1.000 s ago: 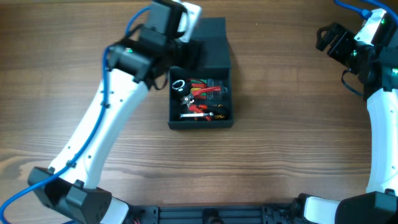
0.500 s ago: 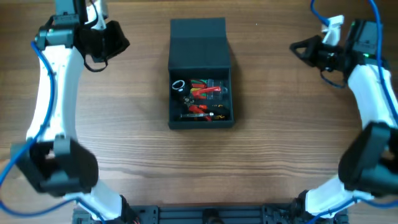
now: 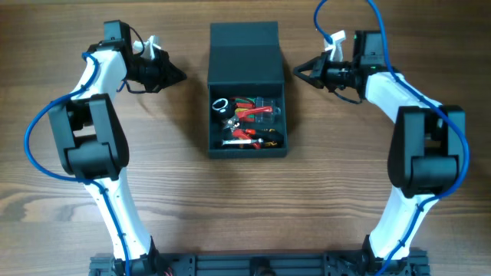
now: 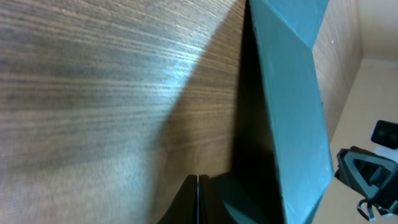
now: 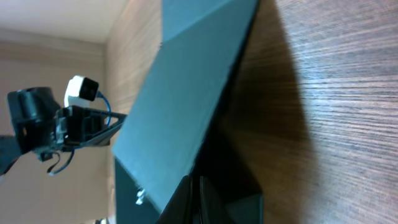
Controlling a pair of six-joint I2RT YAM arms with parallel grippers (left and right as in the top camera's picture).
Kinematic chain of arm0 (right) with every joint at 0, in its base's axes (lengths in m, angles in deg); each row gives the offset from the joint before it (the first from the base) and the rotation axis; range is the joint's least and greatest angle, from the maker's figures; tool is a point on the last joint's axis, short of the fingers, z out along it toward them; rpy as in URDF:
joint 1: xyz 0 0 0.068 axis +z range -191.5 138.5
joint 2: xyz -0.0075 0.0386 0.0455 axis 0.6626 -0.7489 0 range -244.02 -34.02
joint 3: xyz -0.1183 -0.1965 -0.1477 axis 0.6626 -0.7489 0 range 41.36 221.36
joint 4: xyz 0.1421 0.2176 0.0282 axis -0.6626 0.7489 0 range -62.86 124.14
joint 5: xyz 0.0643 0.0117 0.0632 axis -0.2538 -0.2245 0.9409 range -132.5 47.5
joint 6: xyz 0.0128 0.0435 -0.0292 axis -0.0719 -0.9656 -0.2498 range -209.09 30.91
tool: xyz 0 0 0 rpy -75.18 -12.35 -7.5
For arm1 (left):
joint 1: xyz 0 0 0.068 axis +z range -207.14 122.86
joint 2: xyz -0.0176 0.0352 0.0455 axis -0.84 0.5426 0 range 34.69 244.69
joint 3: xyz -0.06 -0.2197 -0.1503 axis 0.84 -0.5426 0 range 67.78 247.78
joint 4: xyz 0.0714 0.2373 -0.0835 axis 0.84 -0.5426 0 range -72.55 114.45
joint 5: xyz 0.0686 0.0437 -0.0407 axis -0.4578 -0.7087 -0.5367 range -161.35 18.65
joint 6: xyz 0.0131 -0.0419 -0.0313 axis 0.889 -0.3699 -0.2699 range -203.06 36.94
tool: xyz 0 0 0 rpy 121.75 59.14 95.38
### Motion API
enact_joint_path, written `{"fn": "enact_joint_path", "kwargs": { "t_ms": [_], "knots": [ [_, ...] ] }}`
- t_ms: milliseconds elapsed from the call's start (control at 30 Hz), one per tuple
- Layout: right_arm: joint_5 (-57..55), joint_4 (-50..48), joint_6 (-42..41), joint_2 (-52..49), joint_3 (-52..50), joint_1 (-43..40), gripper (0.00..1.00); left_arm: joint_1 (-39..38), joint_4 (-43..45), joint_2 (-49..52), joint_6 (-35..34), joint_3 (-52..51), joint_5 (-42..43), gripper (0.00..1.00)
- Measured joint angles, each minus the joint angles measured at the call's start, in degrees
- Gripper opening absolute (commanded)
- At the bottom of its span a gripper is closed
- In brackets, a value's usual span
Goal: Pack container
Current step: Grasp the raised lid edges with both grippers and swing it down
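Closed left gripper [image 4: 198,185], teal container [image 4: 292,106], wooden table [image 4: 93,93]

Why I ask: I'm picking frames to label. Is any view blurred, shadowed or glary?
Overhead: sharp and evenly lit, the tools in the container readable. Left wrist: the container's lid looms close, a dark shadow on the table beside it, pale sheen on the grain. Right wrist: similar deep shadow; the background is soft.

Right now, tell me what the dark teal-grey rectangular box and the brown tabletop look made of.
Dark teal-grey rectangular box: probably card or thin plastic, matte; flat folded panels, no glare. Brown tabletop: wood or wood-look laminate, satin; streaky grain, soft sheen.
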Motion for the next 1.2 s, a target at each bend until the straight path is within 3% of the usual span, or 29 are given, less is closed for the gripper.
{"fn": "enact_joint_path", "kwargs": {
  "t_ms": [533,800,967,1200],
  "knots": [
    [-4.7,-5.6,-1.9,-6.2,0.0,4.1,0.04,-6.0,6.1,2.3,-1.9,0.0,1.2,0.04],
    [-1.1,-19.8,-2.9,-6.3,-0.2,4.4,0.04,-6.1,6.6,2.3,-3.0,0.0,1.7,0.04],
    [3.0,-29.0,-7.5,-6.3,-0.2,4.3,0.04,-6.1,16.2,2.3,-6.0,0.0,10.6,0.04],
    [7.3,-31.4,-9.7,-6.3,-0.2,3.9,0.04,-5.8,23.5,2.3,-13.2,0.0,17.9,0.04]
  ]
}}
